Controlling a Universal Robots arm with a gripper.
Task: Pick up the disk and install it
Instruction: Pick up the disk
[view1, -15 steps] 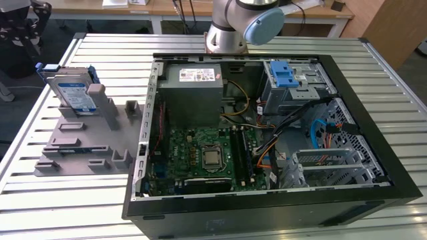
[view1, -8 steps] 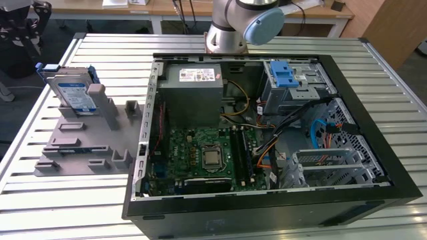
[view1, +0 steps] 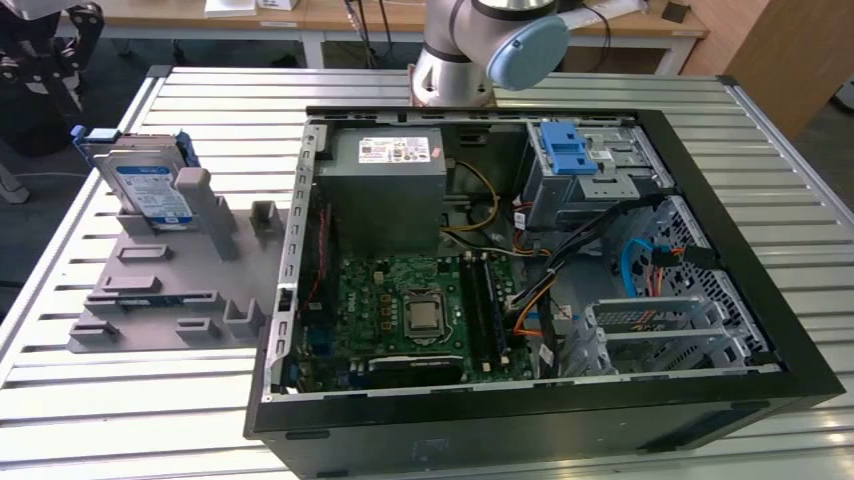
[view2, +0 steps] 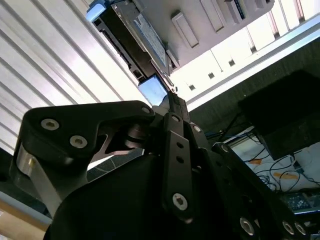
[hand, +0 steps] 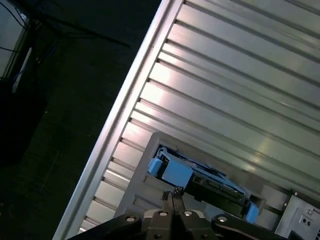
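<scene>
The disk (view1: 144, 185), a silver drive with a blue-and-white label in a blue frame, stands on edge in the grey slotted stand (view1: 174, 290) at the exterior view's left. In both wrist views the disk (view2: 137, 37) (hand: 200, 182) lies just beyond my fingertips with a gap between. My gripper (hand: 172, 194) (view2: 172, 97) is shut with nothing in it. In the exterior view the black gripper (view1: 44, 70) hangs past the table's far left corner, above and behind the disk.
An open black computer case (view1: 747, 395) lies on the slatted metal table (view1: 200, 110), with a motherboard (view1: 407, 310), cables and a grey drive cage (view1: 617, 170) with a blue latch (view1: 567, 150). The arm's base (view1: 447, 70) stands behind the case.
</scene>
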